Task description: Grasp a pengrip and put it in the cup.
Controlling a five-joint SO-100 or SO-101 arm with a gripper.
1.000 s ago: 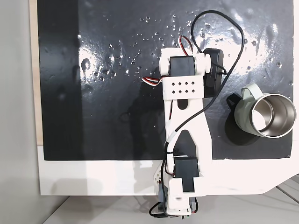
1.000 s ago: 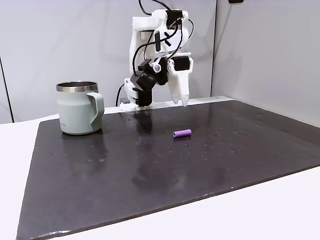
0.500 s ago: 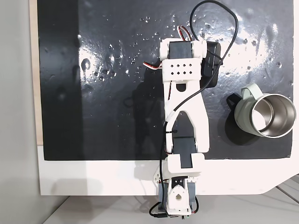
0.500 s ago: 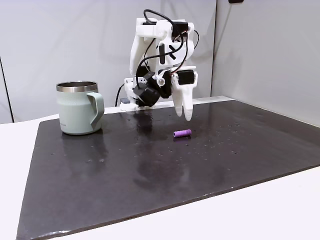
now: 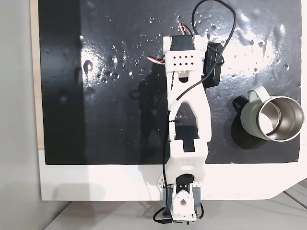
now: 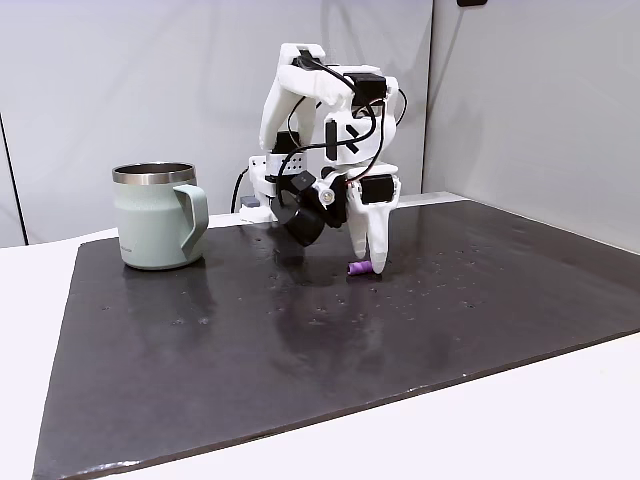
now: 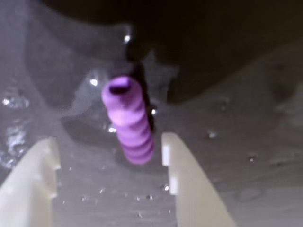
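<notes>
Wrist view shows pengrip (image 7: 129, 120) between claw (image 7: 110, 151) fingertips.

In the wrist view the pengrip (image 7: 129, 120) lies on the bare black mat (image 7: 246, 156), its near end just entering the gap between the parted fingers (image 7: 187, 182) of the gripper (image 7: 110, 146); room remains on either side; in a fixed view the cup (image 6: 158, 215) stands well apart at centre left, open mat between.
</notes>
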